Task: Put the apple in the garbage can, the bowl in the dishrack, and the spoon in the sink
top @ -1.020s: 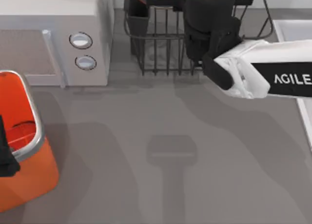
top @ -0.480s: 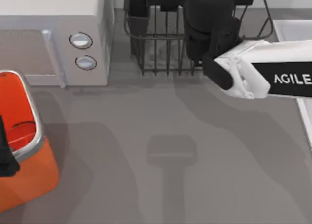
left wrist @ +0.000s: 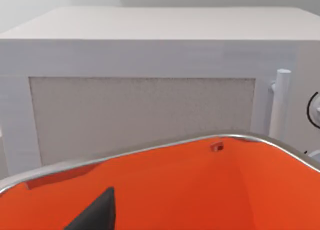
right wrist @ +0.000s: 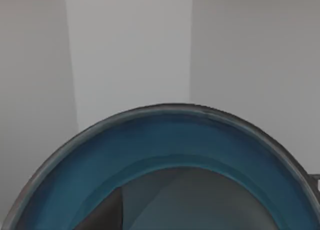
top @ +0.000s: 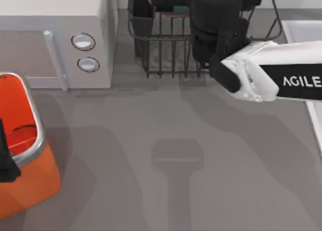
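Step in hand: while our right arm is reaching over the dishrack [top: 166,45] at the far side of the desk [top: 166,155], we are working on the bowl step, as we judge it.
Bowl: the bowl [right wrist: 170,140] is sitting right under our right wrist camera, teal inside showing; a teal patch [top: 178,9] is also showing among the rack wires.
Right hand: we cannot tell whether it is gripping the bowl or has let go.
Left hand: it is hovering at the garbage can [top: 22,140] on the left; one dark fingertip [left wrist: 97,212] is showing, so its state is unclear too.
Next move: we are expecting to leave the bowl seated in the rack, then lift clear of the wires.
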Controlling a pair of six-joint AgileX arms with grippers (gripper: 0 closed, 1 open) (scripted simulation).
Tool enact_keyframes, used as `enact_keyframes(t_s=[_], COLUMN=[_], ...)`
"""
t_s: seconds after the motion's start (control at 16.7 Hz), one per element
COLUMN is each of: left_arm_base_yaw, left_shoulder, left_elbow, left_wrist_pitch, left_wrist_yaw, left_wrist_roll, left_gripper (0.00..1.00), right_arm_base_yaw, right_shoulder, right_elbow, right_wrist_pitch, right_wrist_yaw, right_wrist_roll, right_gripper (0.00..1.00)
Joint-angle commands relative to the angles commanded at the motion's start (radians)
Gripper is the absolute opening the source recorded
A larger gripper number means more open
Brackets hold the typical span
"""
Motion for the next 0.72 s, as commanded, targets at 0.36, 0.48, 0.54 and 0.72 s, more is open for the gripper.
enact_keyframes(t_s=[0.36, 0.48, 0.54, 0.72], left_arm_base_yaw=[0.0, 0.0, 0.0, 0.0], left_shoulder=[0.0, 0.0, 0.0, 0.0], left_elbow=[0.0, 0.0, 0.0, 0.0], left_wrist_pitch=[0.0, 0.0, 0.0, 0.0], left_wrist_yaw=[0.0, 0.0, 0.0, 0.0], left_wrist_roll=[0.0, 0.0, 0.0, 0.0], left_gripper=[1.0, 1.0, 1.0, 1.0], right_arm_base_yaw=[-0.024, -0.058, -0.078, -0.147], right_shoulder=[-0.057, -0.147, -0.208, -0.453], right_elbow=[-0.036, -0.097, -0.14, -0.306], right_wrist_pitch=[-0.03, -0.067, -0.089, -0.163], right_wrist_yaw=[-0.029, -0.068, -0.092, -0.172], right_wrist_roll=[-0.004, -0.007, -0.008, -0.008], right_gripper=[1.0, 1.0, 1.0, 1.0])
